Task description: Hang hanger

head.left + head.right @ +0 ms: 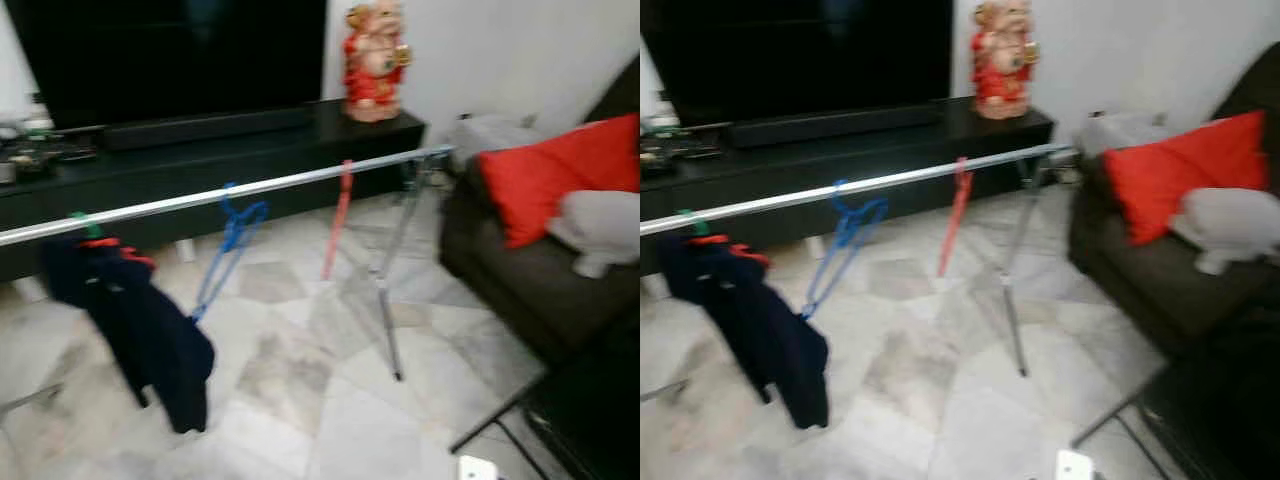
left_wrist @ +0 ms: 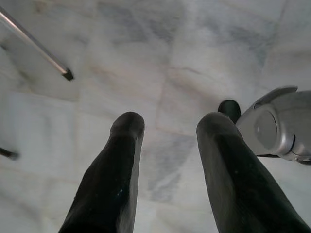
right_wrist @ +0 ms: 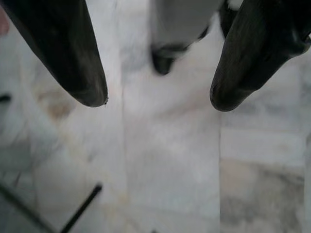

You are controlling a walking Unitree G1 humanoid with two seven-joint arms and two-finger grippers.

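Note:
A silver clothes rail [image 1: 260, 186] runs across the room on thin metal legs. A blue hanger [image 1: 228, 245] hangs from its middle and a red hanger [image 1: 339, 215] further right. At the left end a dark navy garment [image 1: 135, 320] hangs on a hanger with a green hook. My left gripper [image 2: 170, 127] hangs open over the marble floor, nothing between its fingers. My right gripper [image 3: 158, 99] also points down at the floor, open and holding nothing.
A black TV console [image 1: 200, 155] with a red figurine [image 1: 374, 60] stands behind the rail. A dark sofa [image 1: 530, 280] with a red cushion [image 1: 555, 170] is at the right. A black frame [image 1: 500, 425] sits at the lower right. Pale marble floor [image 1: 300, 400] lies before the rail.

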